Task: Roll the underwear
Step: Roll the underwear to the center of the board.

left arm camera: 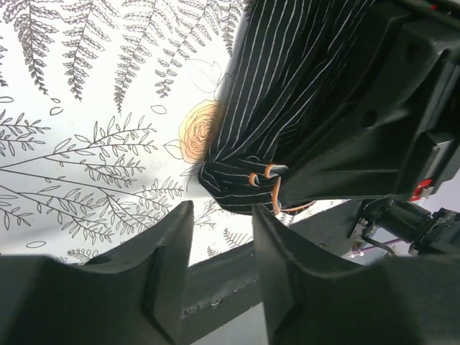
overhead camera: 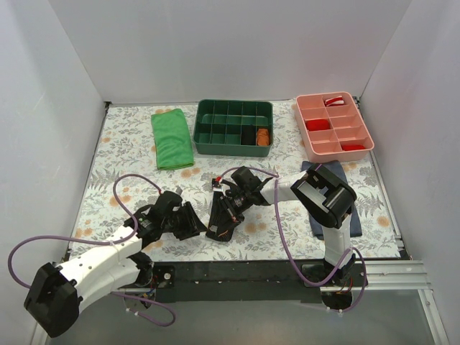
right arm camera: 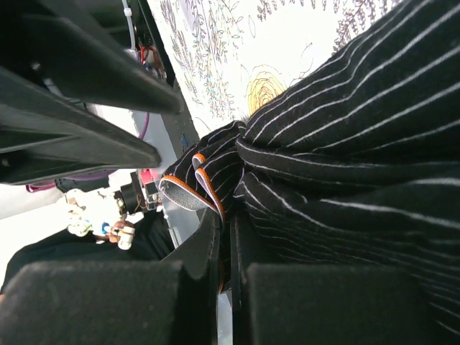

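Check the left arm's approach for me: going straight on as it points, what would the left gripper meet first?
Probably the bunched, orange-edged end of the underwear, straight ahead of the left gripper and pinched in the right gripper; depth is unclear.

This is a robotics lab test cell, not a home. Plain white panel walls point(overhead camera: 237, 43) box in the table point(overhead camera: 122, 165) on its left, far and right edges, and a fern-and-flower printed cover lies over its top. A white-and-black left robot arm point(overhead camera: 93, 267) and right robot arm point(overhead camera: 327, 198) are bolted to a black metal rail point(overhead camera: 237, 274) along the near edge, trailing loose purple cables point(overhead camera: 133, 175). Bare aluminium framing point(overhead camera: 402, 272) shows at the near right corner.
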Motion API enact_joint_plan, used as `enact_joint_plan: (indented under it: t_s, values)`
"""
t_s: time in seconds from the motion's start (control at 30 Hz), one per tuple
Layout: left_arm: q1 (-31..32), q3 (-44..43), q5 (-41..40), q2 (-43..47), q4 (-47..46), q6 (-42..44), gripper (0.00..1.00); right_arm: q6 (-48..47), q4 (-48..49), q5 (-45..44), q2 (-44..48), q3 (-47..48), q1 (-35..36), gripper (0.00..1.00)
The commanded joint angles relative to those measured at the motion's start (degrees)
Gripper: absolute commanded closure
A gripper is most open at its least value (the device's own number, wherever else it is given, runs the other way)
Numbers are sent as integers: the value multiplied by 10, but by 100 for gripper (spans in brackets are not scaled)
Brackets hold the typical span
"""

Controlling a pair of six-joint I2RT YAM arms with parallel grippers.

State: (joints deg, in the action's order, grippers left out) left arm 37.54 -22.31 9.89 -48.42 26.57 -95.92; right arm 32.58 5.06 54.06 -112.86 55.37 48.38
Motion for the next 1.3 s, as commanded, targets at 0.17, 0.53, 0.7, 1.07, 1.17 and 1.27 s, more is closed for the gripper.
enact_joint_plan:
  t_s: [0.17,0.53,0.7,1.07,1.17,1.27]
  values:
    - [5,48,8,47,-79,-5,55,-36,-28,-48,-3,-5,-3,99]
    - [6,59,14,61,-93,-1,55,-36,-31,-49,-9,0,-5,99]
    - [6,61,12,99,-80,-6,60,-44,-41,-50,-8,2,-7,99]
    - [9,73,32,84,-79,7,66,-50,-49,-51,-7,4,-11,99]
    - [10,75,28,62,-85,13,63,-52,-50,-50,-8,4,-11,99]
    - [11,72,20,49,-96,21,60,-54,-50,-50,-9,6,-12,99]
